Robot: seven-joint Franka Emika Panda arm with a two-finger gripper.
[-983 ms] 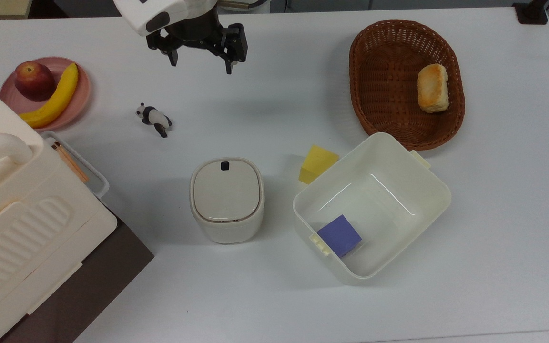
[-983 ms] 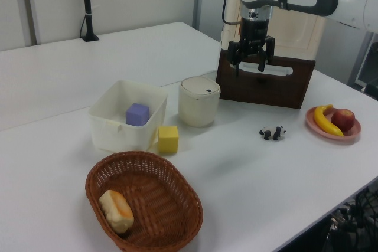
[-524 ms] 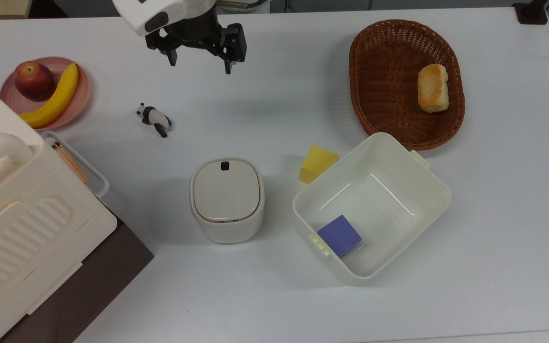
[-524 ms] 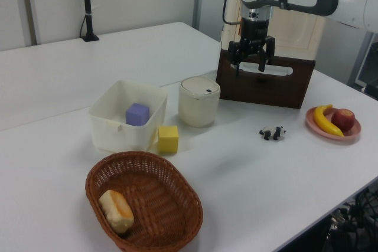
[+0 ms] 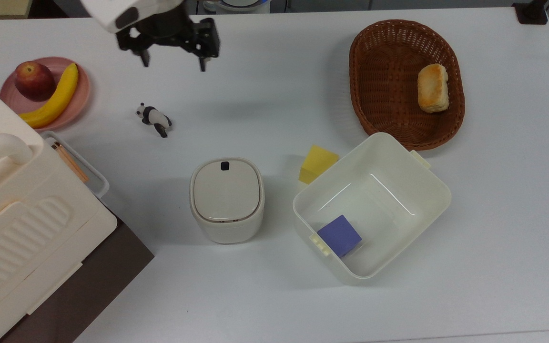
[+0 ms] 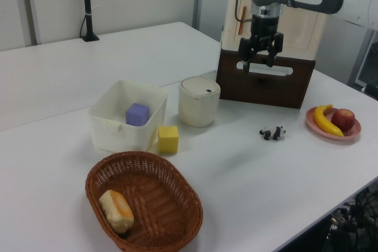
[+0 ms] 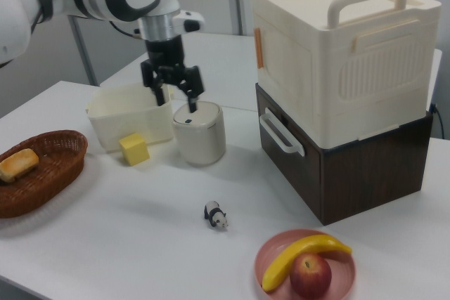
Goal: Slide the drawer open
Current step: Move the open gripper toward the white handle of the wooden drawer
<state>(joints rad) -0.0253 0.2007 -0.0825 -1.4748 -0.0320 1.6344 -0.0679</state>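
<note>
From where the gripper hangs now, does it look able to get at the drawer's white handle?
Probably yes. The open gripper hangs above the table, and the drawer shows its white handle unobstructed on the dark front. The panda figure lies low on the table, and the lidded canister stands off to the side.

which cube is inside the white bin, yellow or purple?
The purple cube. It lies inside the white bin; the yellow cube sits on the table outside, against its wall.
</note>
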